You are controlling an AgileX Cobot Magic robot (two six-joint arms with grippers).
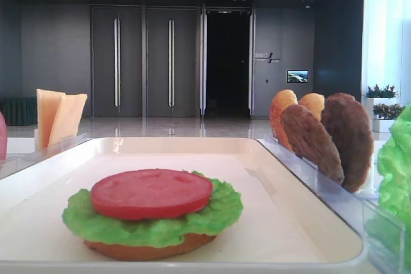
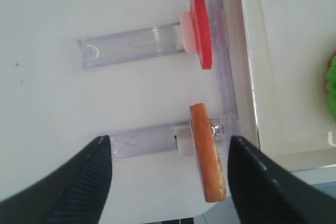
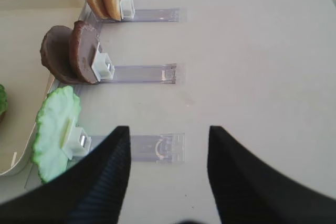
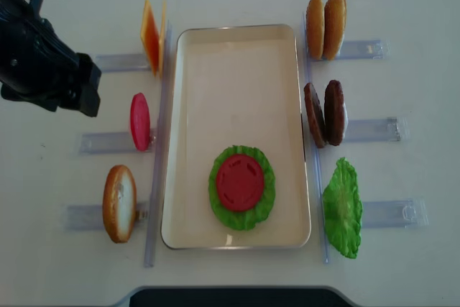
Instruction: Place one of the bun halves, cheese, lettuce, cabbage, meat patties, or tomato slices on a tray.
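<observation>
On the cream tray (image 4: 237, 91) a tomato slice (image 4: 240, 182) lies on lettuce (image 4: 217, 206) over a bun half (image 1: 148, 248). Left of the tray stand cheese (image 4: 152, 34), a tomato slice (image 4: 140, 121) and a bun half (image 4: 119, 203). To its right stand two bun halves (image 4: 325, 25), two meat patties (image 4: 325, 113) and lettuce (image 4: 343, 208). My left gripper (image 2: 169, 140) is open above the table left of the cheese and tomato slice; in its camera view the left bun half (image 2: 208, 153) stands edge-on close to the right finger. My right gripper (image 3: 168, 129) is open and empty beside the upright lettuce (image 3: 55, 132). No cabbage is in view.
Each upright piece sits in a clear plastic rail holder (image 4: 374, 129); long clear strips (image 4: 159, 149) run along both long sides of the tray. My left arm (image 4: 43, 55) hangs over the table's far left. A dark edge (image 4: 230, 296) borders the near side.
</observation>
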